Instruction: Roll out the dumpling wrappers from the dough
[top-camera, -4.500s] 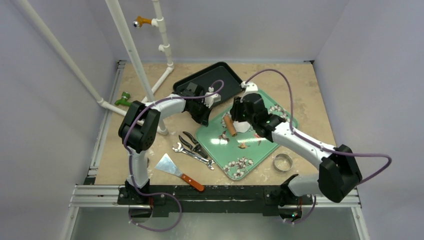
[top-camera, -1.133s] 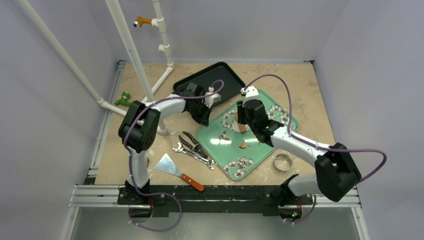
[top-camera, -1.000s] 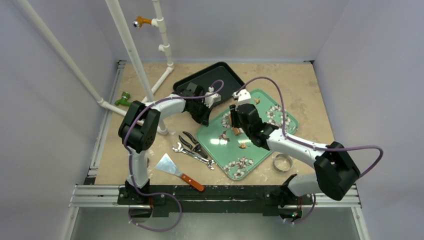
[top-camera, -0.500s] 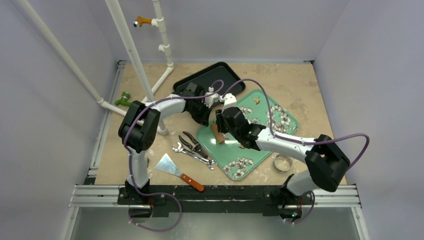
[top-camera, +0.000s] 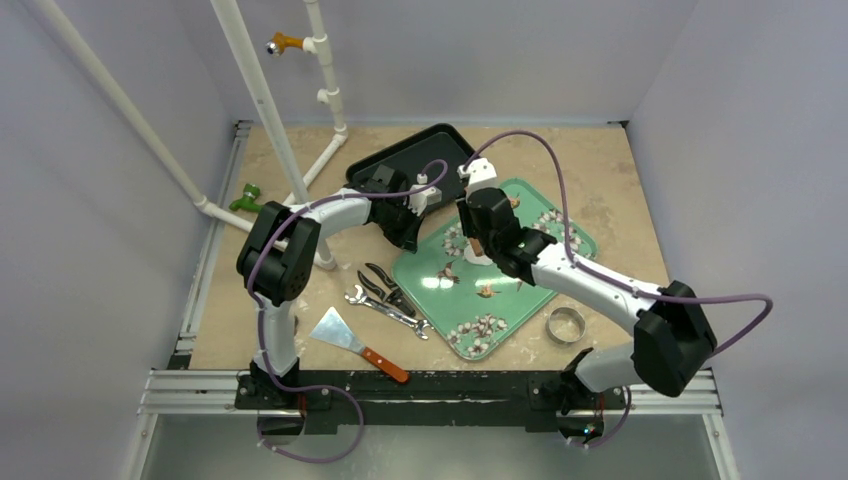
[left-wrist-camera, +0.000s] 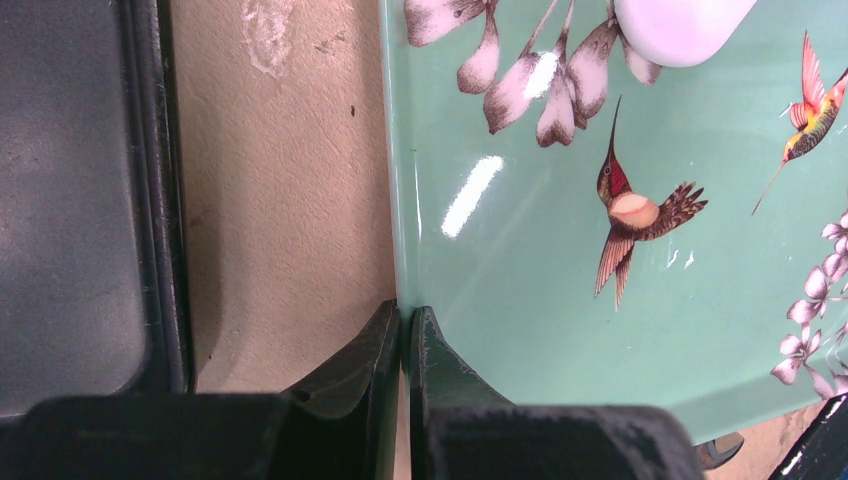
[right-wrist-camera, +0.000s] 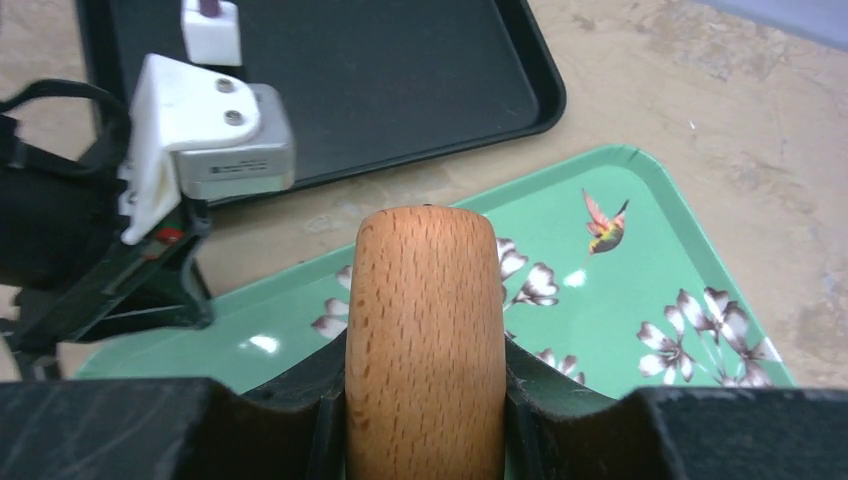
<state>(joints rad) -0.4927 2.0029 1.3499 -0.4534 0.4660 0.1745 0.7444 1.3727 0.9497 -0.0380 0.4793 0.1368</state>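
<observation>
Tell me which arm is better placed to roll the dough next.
Right. The right hand grips the wooden rolling pin over the green tray near the white dough; the left hand pinches the tray's edge.

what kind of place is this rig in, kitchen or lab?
Probably a lab test cell staged for kitchen work: plain walls, white pipe frame, aluminium rail, pliers lying beside the green tray.

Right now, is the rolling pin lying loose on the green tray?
No, the right arm's jaws grip the rolling pin on both sides.
</observation>
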